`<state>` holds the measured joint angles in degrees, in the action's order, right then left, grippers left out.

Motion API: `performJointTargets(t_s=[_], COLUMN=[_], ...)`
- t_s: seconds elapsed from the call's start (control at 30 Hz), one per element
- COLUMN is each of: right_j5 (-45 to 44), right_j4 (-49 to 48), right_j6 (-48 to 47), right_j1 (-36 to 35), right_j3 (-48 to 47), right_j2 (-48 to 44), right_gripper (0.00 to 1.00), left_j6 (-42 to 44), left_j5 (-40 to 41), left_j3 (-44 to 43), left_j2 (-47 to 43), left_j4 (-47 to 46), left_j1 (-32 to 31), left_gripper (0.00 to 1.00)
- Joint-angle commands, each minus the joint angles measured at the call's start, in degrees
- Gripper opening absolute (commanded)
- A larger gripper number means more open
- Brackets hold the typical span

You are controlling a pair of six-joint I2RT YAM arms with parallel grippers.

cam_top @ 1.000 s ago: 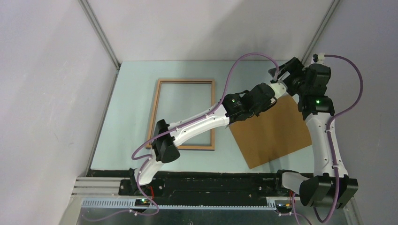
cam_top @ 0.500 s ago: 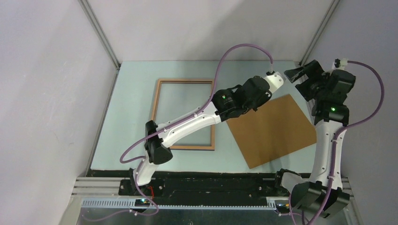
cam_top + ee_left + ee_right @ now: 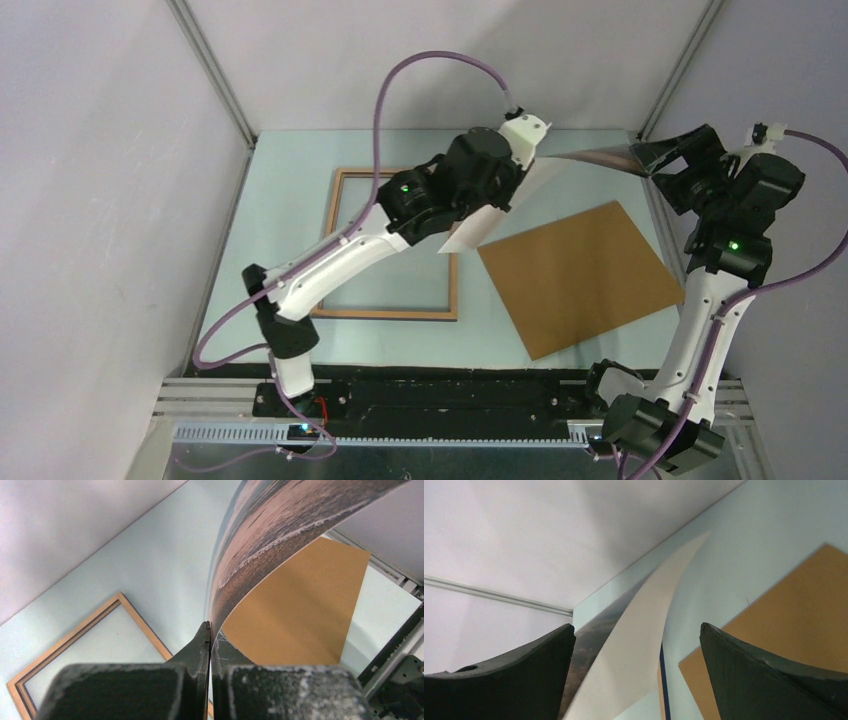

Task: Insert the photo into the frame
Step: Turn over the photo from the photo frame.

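The photo (image 3: 478, 226) hangs curved in the air, white back up, above the gap between the frame and the brown board. My left gripper (image 3: 507, 172) is shut on its edge; in the left wrist view (image 3: 210, 630) the beach print (image 3: 270, 535) bends up and away from the closed jaws. The frame (image 3: 326, 250) lies flat on the table at left, wood-brown side up, also in the left wrist view (image 3: 65, 641). My right gripper (image 3: 655, 160) is open at the photo's far right end. In the right wrist view (image 3: 636, 630) the photo (image 3: 644, 645) runs between the wide jaws, ungripped.
The flat brown backing board (image 3: 580, 275) lies on the table right of the frame, tilted; it also shows in the wrist views (image 3: 300, 610) (image 3: 794, 610). Grey walls enclose the table on three sides. Purple cables loop above both arms.
My left arm has risen and swung back to the left, lifting the photo clear of the board. My right arm has pulled back to the right.
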<state>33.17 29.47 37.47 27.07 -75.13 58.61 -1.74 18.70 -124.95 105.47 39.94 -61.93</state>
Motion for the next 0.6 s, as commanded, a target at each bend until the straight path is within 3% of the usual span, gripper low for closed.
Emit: performJointTargets(t_s=[0.0, 0.3, 0.57], right_j5=[3.3, -0.2, -5.9], right_j4=[0.2, 0.1, -2.1], right_j6=[0.3, -2.3, -6.4], right_j1=[1.4, -3.1, -12.0], right_j3=[-5.5, -5.5, -2.9], right_j2=[1.2, 3.2, 7.3], right_gripper=[0.99, 1.0, 0.99], left_j6=[-3.7, -12.5, -22.9], left_j5=[-3.8, -20.8, -38.0], left_j3=[4.8, 21.4, 42.1], left_j2=[-6.7, -20.2, -32.5], left_j4=[-1.4, -2.3, -12.6], left_j1=[2.1, 11.8, 32.1], left_gripper=[0.0, 0.0, 0.0])
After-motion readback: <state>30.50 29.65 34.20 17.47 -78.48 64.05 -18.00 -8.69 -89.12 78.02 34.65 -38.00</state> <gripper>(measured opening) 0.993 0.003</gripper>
